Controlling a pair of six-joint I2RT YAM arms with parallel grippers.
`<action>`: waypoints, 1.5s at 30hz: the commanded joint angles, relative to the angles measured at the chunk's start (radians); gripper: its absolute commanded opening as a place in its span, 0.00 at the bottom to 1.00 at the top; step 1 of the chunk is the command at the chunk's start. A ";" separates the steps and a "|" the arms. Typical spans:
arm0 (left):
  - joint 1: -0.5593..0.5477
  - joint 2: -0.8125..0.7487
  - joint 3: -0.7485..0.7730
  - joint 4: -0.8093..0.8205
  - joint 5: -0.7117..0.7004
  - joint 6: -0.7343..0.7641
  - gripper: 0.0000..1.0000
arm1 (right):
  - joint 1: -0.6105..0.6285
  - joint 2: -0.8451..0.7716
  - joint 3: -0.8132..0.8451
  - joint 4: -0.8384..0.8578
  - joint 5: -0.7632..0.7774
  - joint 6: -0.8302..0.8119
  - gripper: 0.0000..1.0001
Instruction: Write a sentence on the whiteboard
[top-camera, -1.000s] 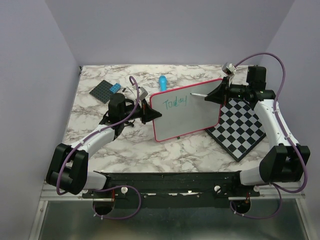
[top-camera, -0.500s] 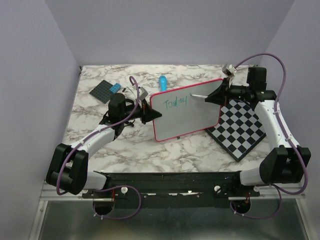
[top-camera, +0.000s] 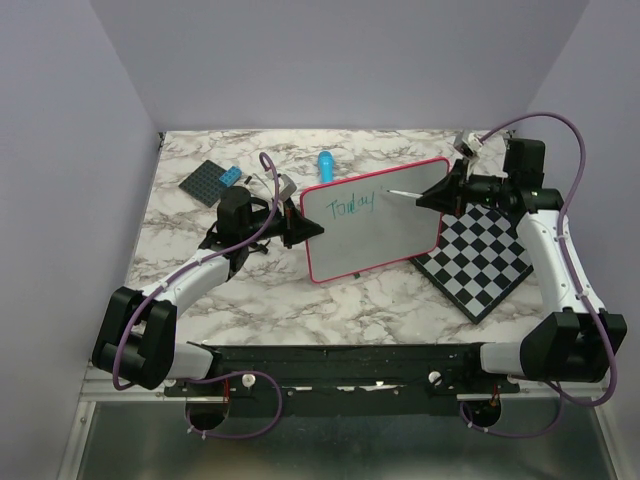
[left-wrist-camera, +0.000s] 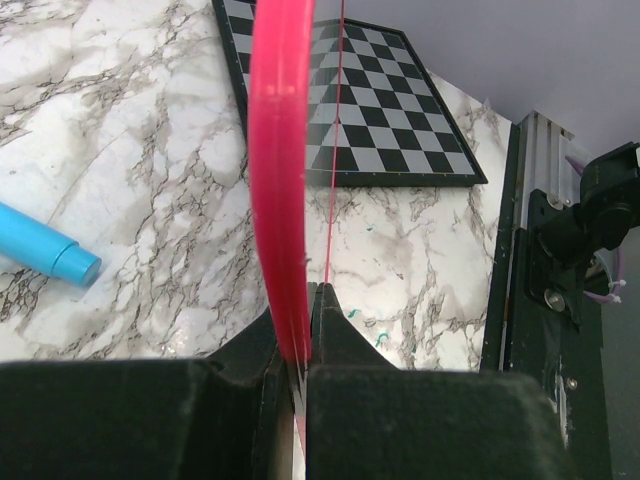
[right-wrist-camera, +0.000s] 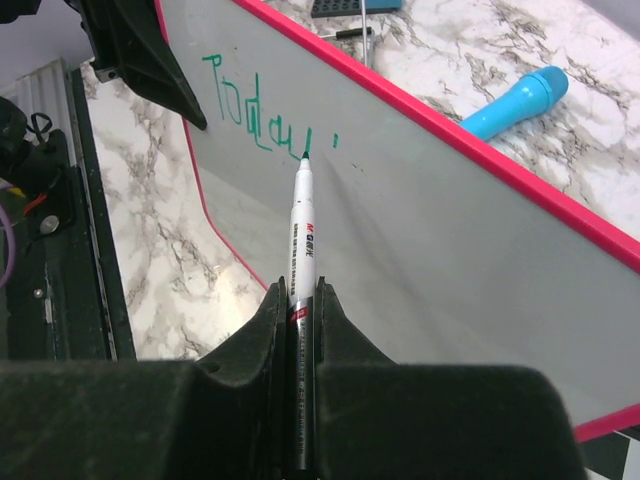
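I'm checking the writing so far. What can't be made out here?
1. Right wrist: whether the marker tip touches the whiteboard; the angle hides any gap.
2. Left wrist: the writing; the whiteboard is seen edge-on in the left gripper.
3. Right wrist: the marker's printed label, too small.
4. Left wrist: the blue microphone, cut off by the left edge.

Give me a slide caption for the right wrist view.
Right gripper points a white marker at green writing on the pink-rimmed whiteboard.

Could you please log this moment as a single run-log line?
left gripper: shut on whiteboard rim | right gripper: shut on marker | sentence: only "Today" written | marker tip: just right of it
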 joint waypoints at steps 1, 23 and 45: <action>-0.006 0.013 0.000 -0.104 -0.084 0.095 0.00 | -0.033 -0.007 -0.021 -0.014 -0.044 -0.037 0.01; -0.008 0.024 0.001 -0.105 -0.086 0.096 0.00 | -0.049 0.062 -0.020 0.061 -0.050 -0.011 0.01; -0.009 0.025 0.003 -0.107 -0.084 0.098 0.00 | -0.013 0.099 -0.007 0.118 -0.041 0.053 0.01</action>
